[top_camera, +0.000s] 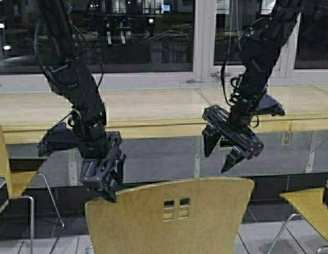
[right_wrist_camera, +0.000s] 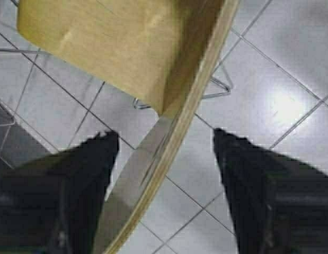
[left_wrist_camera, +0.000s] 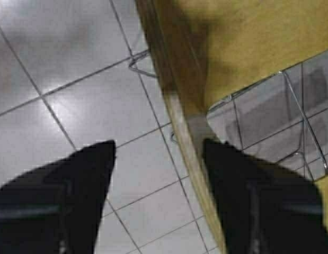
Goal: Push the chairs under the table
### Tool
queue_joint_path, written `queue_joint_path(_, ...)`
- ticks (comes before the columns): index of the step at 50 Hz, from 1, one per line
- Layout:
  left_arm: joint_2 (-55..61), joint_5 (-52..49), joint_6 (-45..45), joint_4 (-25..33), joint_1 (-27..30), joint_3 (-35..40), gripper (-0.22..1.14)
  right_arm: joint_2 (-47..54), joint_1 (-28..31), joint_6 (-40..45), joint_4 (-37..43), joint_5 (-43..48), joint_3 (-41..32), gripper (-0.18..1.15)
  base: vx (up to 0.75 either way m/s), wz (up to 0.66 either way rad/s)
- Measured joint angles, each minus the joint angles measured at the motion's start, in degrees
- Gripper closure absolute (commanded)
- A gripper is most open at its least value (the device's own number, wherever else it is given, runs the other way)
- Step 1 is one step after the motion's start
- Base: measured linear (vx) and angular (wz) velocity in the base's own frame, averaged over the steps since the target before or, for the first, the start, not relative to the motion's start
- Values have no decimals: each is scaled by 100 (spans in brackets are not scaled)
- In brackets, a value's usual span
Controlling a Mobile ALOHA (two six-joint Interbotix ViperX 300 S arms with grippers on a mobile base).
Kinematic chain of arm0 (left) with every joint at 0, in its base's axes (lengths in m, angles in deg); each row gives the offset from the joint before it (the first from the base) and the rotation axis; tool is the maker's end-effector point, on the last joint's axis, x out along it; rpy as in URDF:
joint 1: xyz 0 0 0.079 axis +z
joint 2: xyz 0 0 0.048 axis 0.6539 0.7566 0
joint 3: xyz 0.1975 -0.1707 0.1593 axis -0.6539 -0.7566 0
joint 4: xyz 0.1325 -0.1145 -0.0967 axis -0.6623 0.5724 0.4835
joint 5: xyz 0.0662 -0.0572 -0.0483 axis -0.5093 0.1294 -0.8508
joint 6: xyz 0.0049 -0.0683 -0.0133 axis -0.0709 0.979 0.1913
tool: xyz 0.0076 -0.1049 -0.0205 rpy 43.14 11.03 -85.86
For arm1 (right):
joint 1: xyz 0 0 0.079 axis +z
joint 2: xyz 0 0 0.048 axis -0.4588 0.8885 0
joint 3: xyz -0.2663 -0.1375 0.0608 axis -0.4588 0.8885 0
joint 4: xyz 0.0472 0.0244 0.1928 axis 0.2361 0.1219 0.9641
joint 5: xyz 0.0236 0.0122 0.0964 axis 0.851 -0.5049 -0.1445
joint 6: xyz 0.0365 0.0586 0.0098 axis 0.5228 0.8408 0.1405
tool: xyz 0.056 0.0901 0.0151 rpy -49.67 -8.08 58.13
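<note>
before the table (top_camera: pixel 153 114), both spread tools (top_camera: pixel 103 177) (top_camera: pixel 227 148) hover over the chair's backrest (top_camera: pixel 169 214).

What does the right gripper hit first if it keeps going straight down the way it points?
Most likely the top edge of the middle chair's backrest: in the wrist view it runs between the open fingers of the right gripper. Depth is unclear; beyond it lies tiled floor.

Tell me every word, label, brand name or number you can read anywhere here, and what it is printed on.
None can be read in any view.
The middle chair has only four small square cutouts in its backrest, no lettering.
The table shows bare wood, no label.
The left tool and right tool, both open above the backrest's top edge, are plain black.
The lit shapes behind the window are too blurred to read.
</note>
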Motion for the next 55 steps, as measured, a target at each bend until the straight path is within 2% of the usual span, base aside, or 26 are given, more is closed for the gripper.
queue_joint_path(28,993,26,18,0,0,1011,4,1187,-211,-26,0,-229,-861,6,1,1)
queue_joint_path(43,1441,26,18,0,158,1406,5,2030,-220,-53,0,-580,-1582,8,0,0)
queue_joint_path(49,1556,18,18,0,149,1477,16,2215,-211,-79,0,-677,-1740,16,0,0)
queue_joint_path(53,1617,9,18,0,141,1477,34,2250,-211,-141,-9,-694,-1767,32,1,0)
queue_joint_path(55,1652,9,18,9,158,1477,47,2259,-220,-167,0,-686,-1784,43,1,0)
